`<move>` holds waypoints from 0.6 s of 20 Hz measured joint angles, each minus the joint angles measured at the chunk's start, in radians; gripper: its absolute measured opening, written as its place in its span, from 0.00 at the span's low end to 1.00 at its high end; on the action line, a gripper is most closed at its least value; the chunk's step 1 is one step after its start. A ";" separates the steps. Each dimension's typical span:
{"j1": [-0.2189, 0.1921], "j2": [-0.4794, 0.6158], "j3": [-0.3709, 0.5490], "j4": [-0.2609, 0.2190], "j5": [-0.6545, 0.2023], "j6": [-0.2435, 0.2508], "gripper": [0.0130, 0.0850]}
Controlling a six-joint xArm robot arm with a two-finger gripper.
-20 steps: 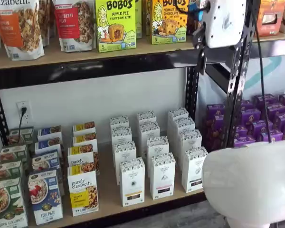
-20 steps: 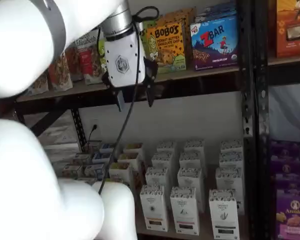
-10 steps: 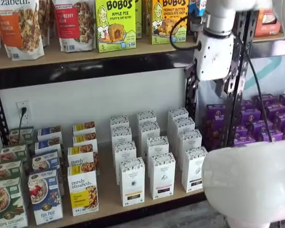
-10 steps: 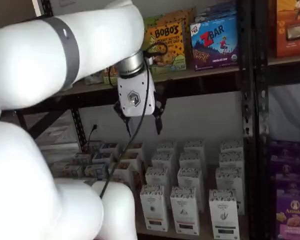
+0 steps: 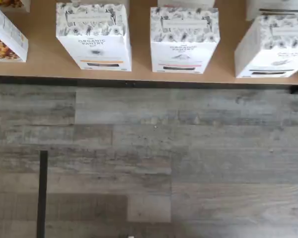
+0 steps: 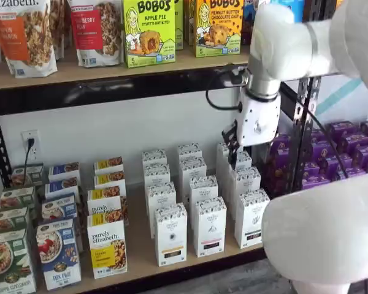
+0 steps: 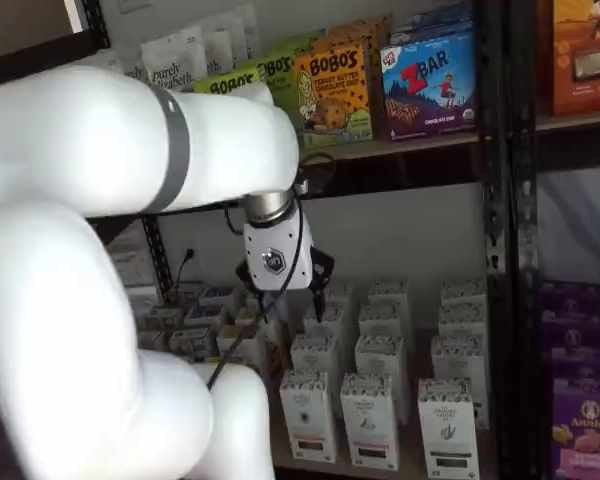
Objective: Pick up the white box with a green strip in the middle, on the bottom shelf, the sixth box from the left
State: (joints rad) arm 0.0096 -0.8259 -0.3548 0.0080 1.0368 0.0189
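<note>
The end effector [image 7: 282, 293] hangs in front of the white cartons, under the upper shelf [image 7: 410, 150]. Its two black fingers [image 7: 320, 285] stand apart with a plain gap between them: it is released and grasps nothing. In a shelf view it shows side-on [image 6: 233, 160], level with the rear cartons of the rightmost white row.

The white box [image 6: 250, 217] with the dark green band stands upright at the front of that rightmost row on the bottom shelf [image 6: 141, 245], near the front rail. From the end effector it lies at about 5 o'clock in both shelf views [image 7: 448, 428], well below the fingers and apart from them.

In the wrist view three front cartons stand in a line along the shelf edge [image 5: 139, 77]. The white box [image 5: 270, 47] is at one end, and the pink-banded carton [image 5: 184, 39] stands between it and the orange-banded carton [image 5: 94, 37]. Grey wood-plank floor [image 5: 154, 148] fills the remainder of that view.

Purple boxes [image 6: 349, 153] sit at 3 o'clock of the white rows, past the black upright [image 6: 303, 122].
</note>
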 joint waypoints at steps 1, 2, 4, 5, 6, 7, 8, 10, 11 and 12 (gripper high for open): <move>0.007 0.019 0.009 -0.004 -0.020 0.009 1.00; 0.013 0.041 0.018 -0.010 -0.040 0.018 1.00; 0.020 0.082 0.034 -0.018 -0.086 0.030 1.00; 0.022 0.104 0.044 -0.024 -0.117 0.036 1.00; 0.025 0.128 0.051 -0.034 -0.145 0.045 1.00; 0.027 0.164 0.058 -0.041 -0.187 0.052 1.00; 0.027 0.198 0.063 -0.044 -0.225 0.055 1.00; 0.026 0.296 0.068 -0.056 -0.331 0.065 1.00; 0.023 0.336 0.068 -0.058 -0.378 0.065 1.00; 0.021 0.370 0.069 -0.061 -0.419 0.066 1.00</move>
State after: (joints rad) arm 0.0302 -0.4561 -0.2856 -0.0530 0.6176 0.0846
